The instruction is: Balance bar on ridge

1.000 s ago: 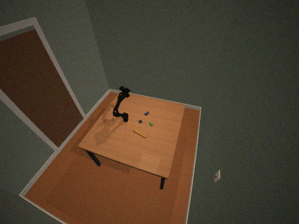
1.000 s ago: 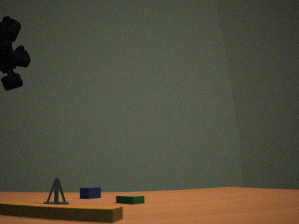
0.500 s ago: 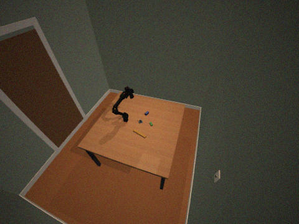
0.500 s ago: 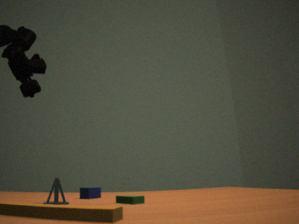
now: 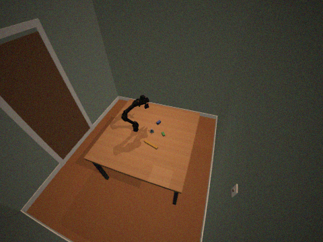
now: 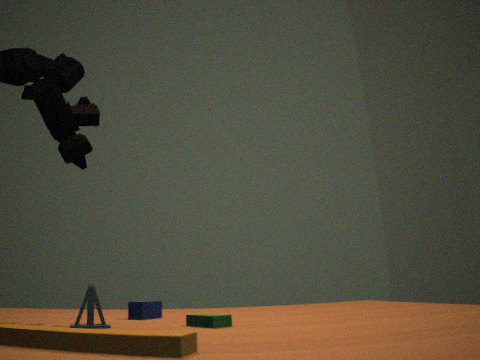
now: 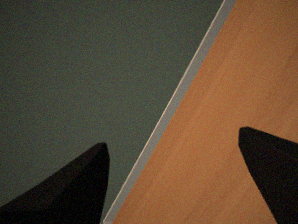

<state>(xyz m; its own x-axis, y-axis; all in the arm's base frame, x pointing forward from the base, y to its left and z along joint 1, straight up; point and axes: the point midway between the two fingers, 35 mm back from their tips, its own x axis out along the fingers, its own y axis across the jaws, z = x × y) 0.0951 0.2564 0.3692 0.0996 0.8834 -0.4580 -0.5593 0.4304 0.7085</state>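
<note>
A yellow bar (image 5: 151,144) (image 6: 100,341) lies flat on the wooden table (image 5: 168,158). A small dark ridge stand (image 5: 151,131) (image 6: 90,307) stands upright on the table a little behind the bar. My gripper (image 5: 146,106) (image 6: 76,155) (image 7: 173,143) is open and empty. It hangs high above the table, far from the bar and the ridge. In the wrist view only the two dark fingertips, the tabletop and the wall show between them.
A blue block (image 5: 158,122) (image 6: 144,309) and a green block (image 5: 163,134) (image 6: 209,320) lie on the table near the ridge. The arm's base (image 5: 135,127) stands at the table's left side. A door (image 5: 33,91) is in the left wall.
</note>
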